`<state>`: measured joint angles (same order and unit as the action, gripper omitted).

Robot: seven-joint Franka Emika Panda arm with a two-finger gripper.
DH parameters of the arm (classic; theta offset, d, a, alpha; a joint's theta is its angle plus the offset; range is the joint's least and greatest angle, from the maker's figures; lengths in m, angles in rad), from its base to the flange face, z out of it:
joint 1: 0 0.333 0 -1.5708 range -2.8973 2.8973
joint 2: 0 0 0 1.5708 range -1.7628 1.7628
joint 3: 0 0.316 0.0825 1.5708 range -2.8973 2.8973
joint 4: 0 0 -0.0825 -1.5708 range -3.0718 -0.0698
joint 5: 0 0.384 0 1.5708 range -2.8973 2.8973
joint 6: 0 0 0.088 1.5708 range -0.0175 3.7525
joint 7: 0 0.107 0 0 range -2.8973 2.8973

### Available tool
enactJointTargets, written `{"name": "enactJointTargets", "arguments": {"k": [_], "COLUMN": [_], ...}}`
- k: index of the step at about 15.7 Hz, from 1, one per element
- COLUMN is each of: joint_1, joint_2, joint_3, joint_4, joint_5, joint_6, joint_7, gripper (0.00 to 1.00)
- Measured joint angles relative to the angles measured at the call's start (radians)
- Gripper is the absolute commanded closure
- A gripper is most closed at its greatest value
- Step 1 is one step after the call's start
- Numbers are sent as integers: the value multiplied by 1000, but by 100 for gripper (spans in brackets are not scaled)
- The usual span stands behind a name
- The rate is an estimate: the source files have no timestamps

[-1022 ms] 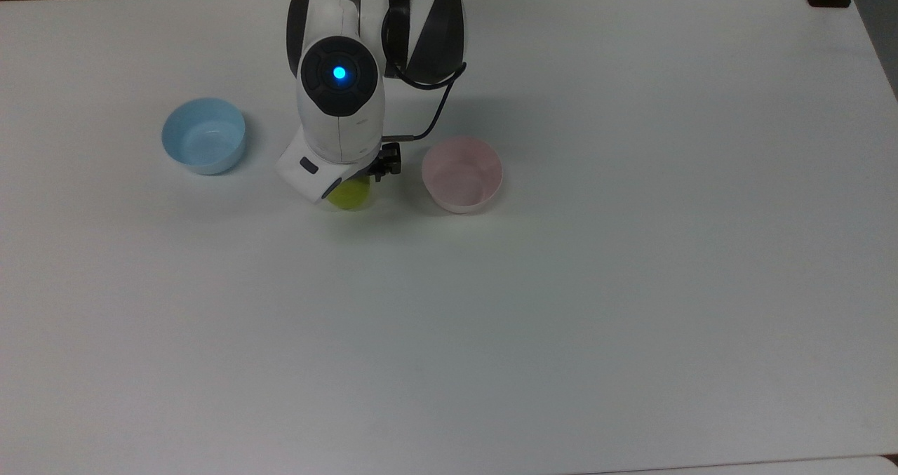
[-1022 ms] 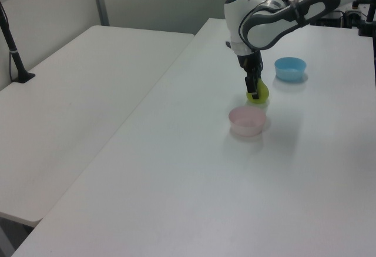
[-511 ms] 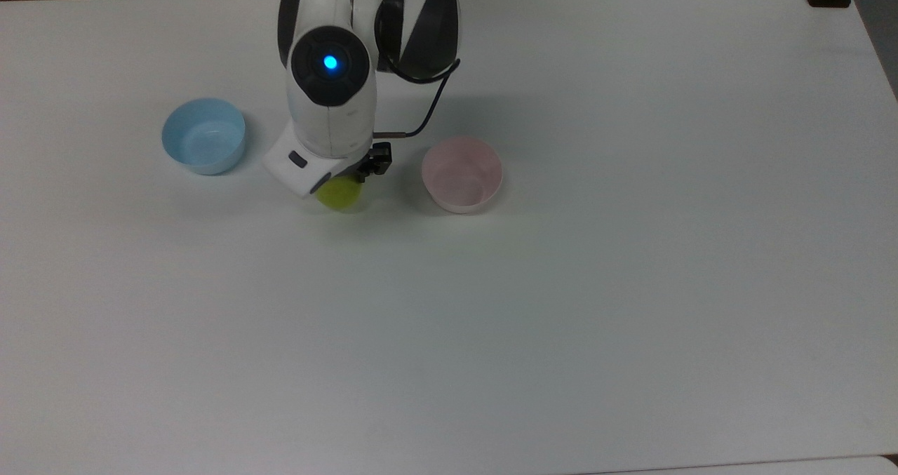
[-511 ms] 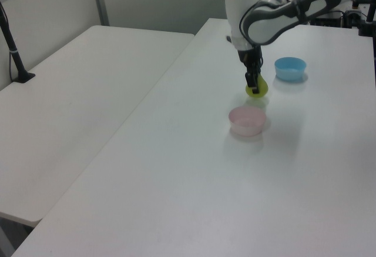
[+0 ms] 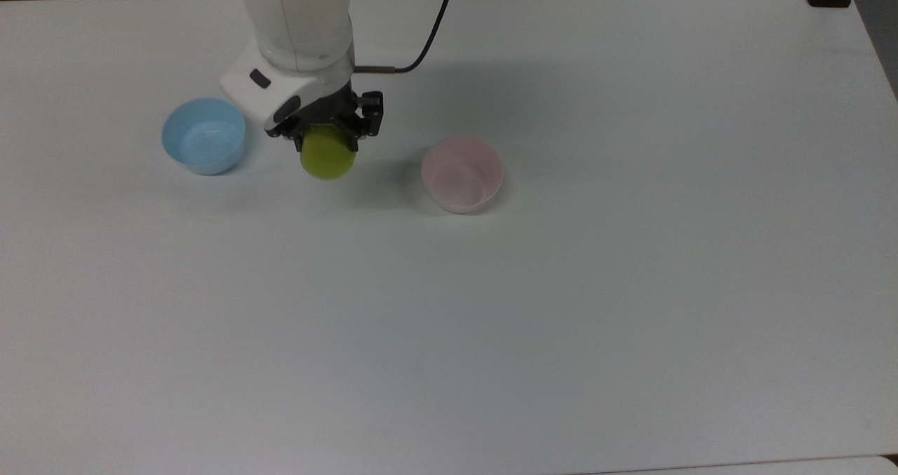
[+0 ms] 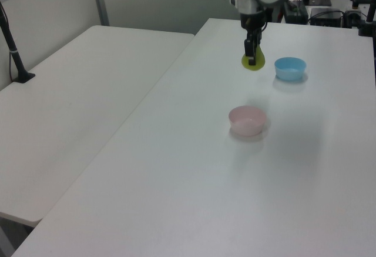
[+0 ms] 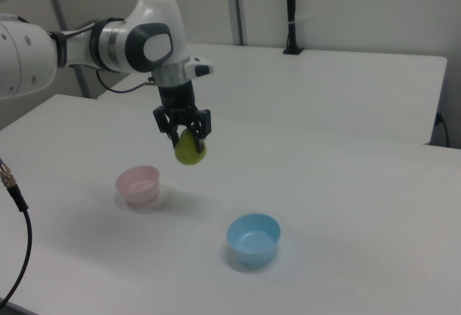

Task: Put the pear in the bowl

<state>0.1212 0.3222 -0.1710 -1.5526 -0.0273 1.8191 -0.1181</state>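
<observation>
The yellow-green pear (image 5: 327, 154) (image 6: 253, 60) (image 7: 190, 149) hangs well above the white table, held from above by my gripper (image 5: 327, 128) (image 6: 251, 49) (image 7: 185, 133), which is shut on it. The pale pink bowl (image 5: 461, 174) (image 6: 247, 120) (image 7: 137, 184) stands empty on the table. In the top view it lies to the right of the pear; in the right view it sits lower and to the left of it. The pear's stem is hidden between the fingers.
A light blue bowl (image 5: 203, 135) (image 6: 290, 68) (image 7: 253, 238) stands empty on the top view's left of the gripper. The white table (image 5: 561, 306) spreads wide around both bowls. A second white table (image 6: 70, 98) stands beside it.
The gripper has risen from near the tabletop with the pear in it, lifting it high above the table. Both bowls stayed where they were.
</observation>
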Motion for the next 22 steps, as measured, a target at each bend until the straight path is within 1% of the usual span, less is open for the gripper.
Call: {"name": "enactJointTargets", "arguments": {"k": [2, 5, 12, 16, 19, 20, 21, 22], "joint_1": [24, 86, 241, 291, 301, 302, 302, 302], "joint_2": [-15, -16, -13, 6, 39, 54, 72, 89], "joint_3": [-18, -50, -54, -53, -52, -48, -42, -38], "joint_4": [1, 5, 6, -1, -12, -16, -22, -27], "joint_5": [16, 36, 50, 51, 51, 51, 51, 51], "joint_6": [-10, -10, -23, -23, -23, -23, -23, -21], "joint_7": [0, 11, 101, 120, 125, 125, 125, 125], "gripper": [74, 74, 72, 72, 71, 66, 60, 50]}}
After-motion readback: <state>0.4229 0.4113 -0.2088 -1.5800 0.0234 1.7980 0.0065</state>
